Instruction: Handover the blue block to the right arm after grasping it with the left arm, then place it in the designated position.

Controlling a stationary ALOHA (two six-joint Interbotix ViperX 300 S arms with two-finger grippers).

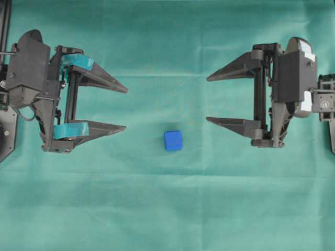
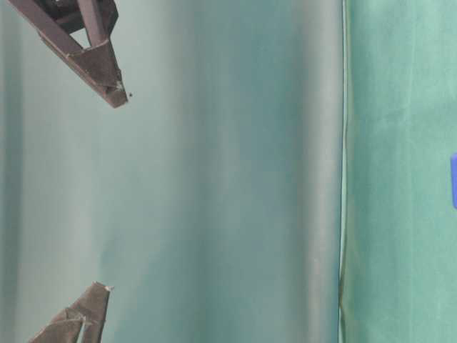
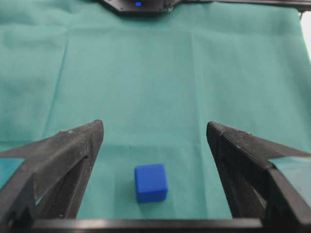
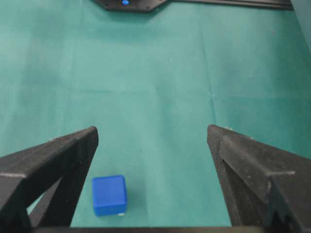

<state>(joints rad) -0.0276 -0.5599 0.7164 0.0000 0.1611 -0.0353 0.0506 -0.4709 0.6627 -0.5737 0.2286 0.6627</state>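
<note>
- On the table (image 1: 167,219), which is covered by a creased green cloth (image 1: 167,47), the blue block (image 1: 173,140) sits alone, slightly below the middle of the overhead view.
- Left end effector (image 1: 126,108): spread wide, holding nothing. Its two pointed black fingers (image 1: 102,78) carry teal tape bands near their roots and point toward the centre of the table.
- Right end effector (image 1: 207,99): spread wide, holding nothing. Its all-black fingers (image 1: 230,68) point back toward the left arm (image 1: 31,68); the two units face each other and stand well apart.
- Block position, overhead view: between the two end effectors, somewhat nearer the right one's lower fingertip, touching neither.
- Left wrist view: the block (image 3: 151,182) lies on the cloth between the two fingers, close to the camera and roughly centred in the gap.
- Right wrist view: the block (image 4: 110,194) lies beside the left-hand finger in that picture, off centre in the gap.
- Table-level view: two dark fingertips appear at the left edge; a sliver of blue (image 2: 453,180) shows at the right edge.
- Designated position: the white marks cannot be made out in any view.
- Right arm (image 1: 296,76): black camera box with whitish patches visible.
</note>
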